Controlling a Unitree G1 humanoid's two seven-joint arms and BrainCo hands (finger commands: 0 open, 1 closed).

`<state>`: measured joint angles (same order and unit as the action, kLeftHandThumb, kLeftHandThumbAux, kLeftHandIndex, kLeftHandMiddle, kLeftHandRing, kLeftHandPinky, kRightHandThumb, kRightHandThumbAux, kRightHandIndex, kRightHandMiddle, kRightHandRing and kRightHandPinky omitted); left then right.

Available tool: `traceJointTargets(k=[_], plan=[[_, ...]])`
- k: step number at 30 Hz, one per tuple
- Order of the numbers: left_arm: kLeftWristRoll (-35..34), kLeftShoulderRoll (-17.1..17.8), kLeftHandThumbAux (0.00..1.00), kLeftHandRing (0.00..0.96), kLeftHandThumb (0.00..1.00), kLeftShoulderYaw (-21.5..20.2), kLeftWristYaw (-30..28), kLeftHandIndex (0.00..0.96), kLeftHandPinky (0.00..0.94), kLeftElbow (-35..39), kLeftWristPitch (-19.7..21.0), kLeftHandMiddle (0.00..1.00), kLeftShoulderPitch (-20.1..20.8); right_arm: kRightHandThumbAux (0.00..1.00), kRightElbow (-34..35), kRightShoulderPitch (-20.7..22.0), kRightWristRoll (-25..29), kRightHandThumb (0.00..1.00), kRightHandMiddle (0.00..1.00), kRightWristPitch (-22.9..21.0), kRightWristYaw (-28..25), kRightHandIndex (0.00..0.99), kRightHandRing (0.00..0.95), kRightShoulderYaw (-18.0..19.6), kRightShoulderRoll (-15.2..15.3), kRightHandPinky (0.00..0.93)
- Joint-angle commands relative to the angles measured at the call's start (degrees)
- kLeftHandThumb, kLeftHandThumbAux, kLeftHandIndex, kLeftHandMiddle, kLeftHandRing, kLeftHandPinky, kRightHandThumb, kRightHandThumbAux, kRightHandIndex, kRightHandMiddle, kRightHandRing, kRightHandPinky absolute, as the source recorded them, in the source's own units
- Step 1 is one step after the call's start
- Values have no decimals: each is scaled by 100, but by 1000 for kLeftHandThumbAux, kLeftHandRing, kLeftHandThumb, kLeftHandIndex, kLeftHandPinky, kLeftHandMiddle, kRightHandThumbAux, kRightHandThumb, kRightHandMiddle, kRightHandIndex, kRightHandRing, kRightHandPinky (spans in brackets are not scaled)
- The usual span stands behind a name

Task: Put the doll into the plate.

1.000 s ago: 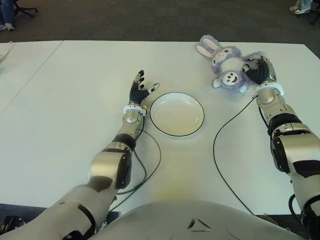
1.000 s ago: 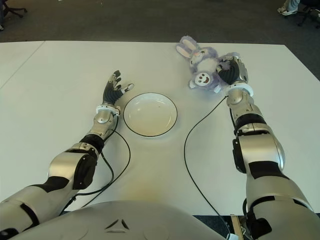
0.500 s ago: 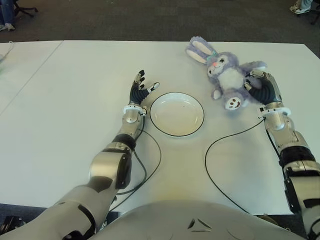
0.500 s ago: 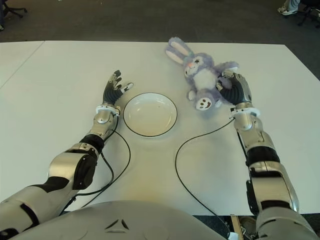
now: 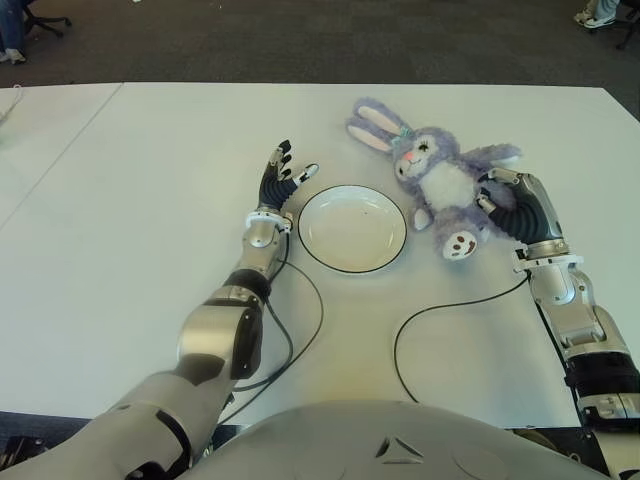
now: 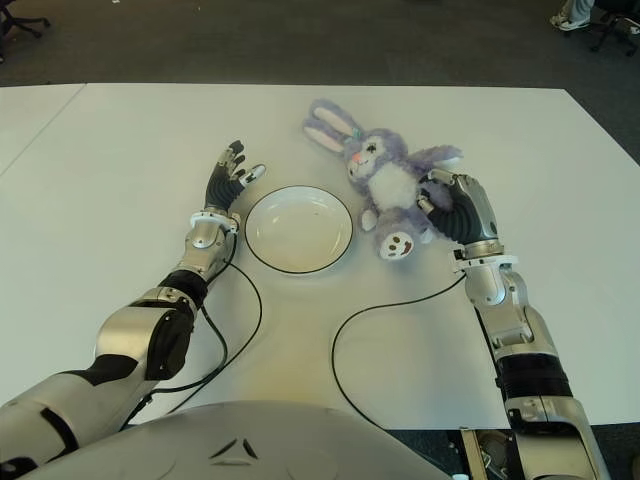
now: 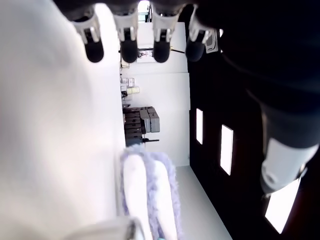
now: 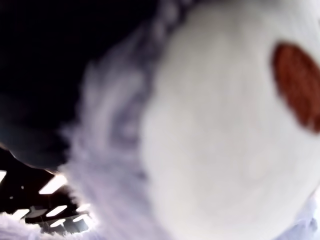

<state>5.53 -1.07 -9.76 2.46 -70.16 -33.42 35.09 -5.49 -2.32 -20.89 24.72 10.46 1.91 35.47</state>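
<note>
Doll (image 5: 437, 185) dragged nearer plate (image 5: 352, 228), right hand (image 5: 515, 205) fingers gripping; left hand (image 5: 280, 178) splayed.

Right hand (image 5: 512, 207) forward, fingers (image 5: 490, 200) curled in a grasp, left hand (image 5: 279, 177) idle, fingers spread

This looks like an office or a robotics lab. The wide white surface (image 5: 130, 250) is made of large plain tabletops pushed edge to edge, and it stands on dark grey carpet (image 5: 300, 40). The wheeled base of a black office chair (image 5: 45, 18) shows at the far left corner. At the far right, a person's feet in pale shoes (image 5: 598, 14) stand on the carpet.
</note>
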Motion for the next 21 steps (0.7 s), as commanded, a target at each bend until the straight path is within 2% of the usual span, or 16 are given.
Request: traceJointTargets(k=[1, 13, 21], plan=[[-71, -207, 643, 27, 0, -74, -174, 8, 40, -755, 592, 39, -1153, 714, 573, -654, 280, 704, 872, -129, -437, 440, 876, 243, -16, 871], [-3, -181, 677, 30, 0, -48, -166, 3, 47, -757, 617, 35, -1146, 713, 971, -1063, 332, 704, 877, -188, -715, 440, 877, 492, -163, 865], [-30, -180, 659, 26, 0, -82, -164, 4, 30, -757, 547, 31, -1157, 713, 920, -974, 434, 704, 871, -260, -708, 440, 872, 540, -432, 862]])
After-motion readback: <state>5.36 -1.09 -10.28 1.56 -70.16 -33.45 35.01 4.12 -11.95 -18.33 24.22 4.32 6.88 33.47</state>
